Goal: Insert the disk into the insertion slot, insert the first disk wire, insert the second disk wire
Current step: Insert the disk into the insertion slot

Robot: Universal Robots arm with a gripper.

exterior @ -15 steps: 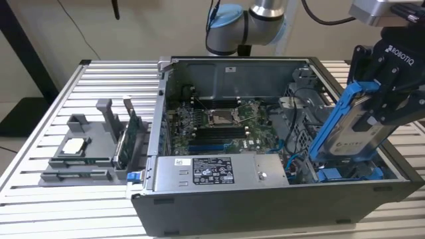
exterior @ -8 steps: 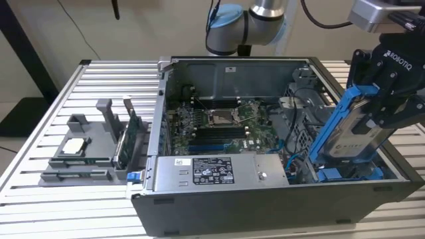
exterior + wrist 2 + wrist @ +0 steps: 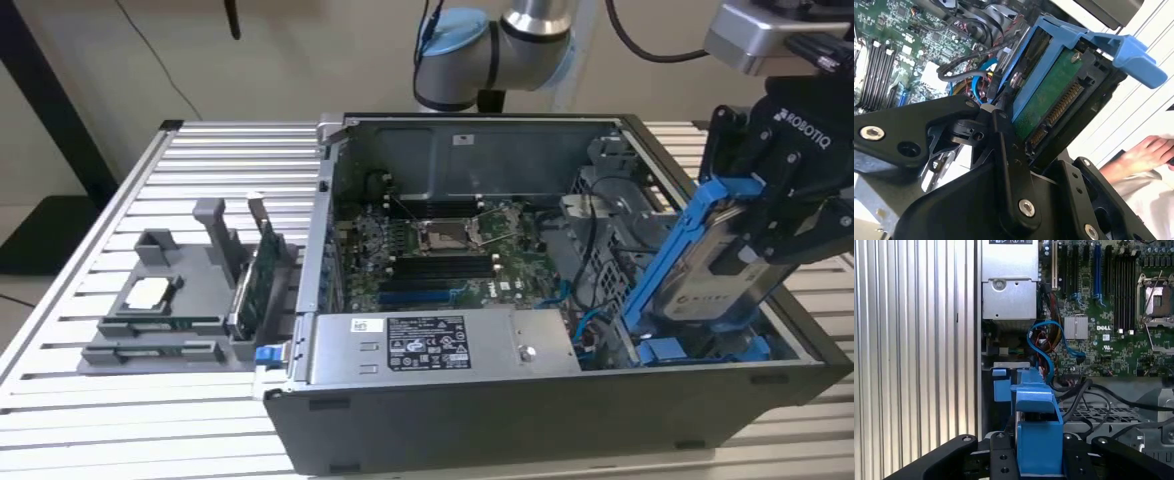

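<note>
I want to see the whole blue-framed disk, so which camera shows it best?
The exterior view: the disk shows almost whole, tilted, held by the claw. The second wrist view shows its green underside and connector close up; the first wrist view, its blue frame end-on.

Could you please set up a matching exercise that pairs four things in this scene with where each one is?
Things:
1. disk
2. power-supply box
3. processor socket
4. green circuit card

Places:
A. standing in the grey holder outside the case
B. clamped in the gripper, tilted over the case
C. middle of the motherboard
D. along the case wall nearest the exterior camera

Pairs: 1-B, 2-D, 3-C, 4-A
</note>
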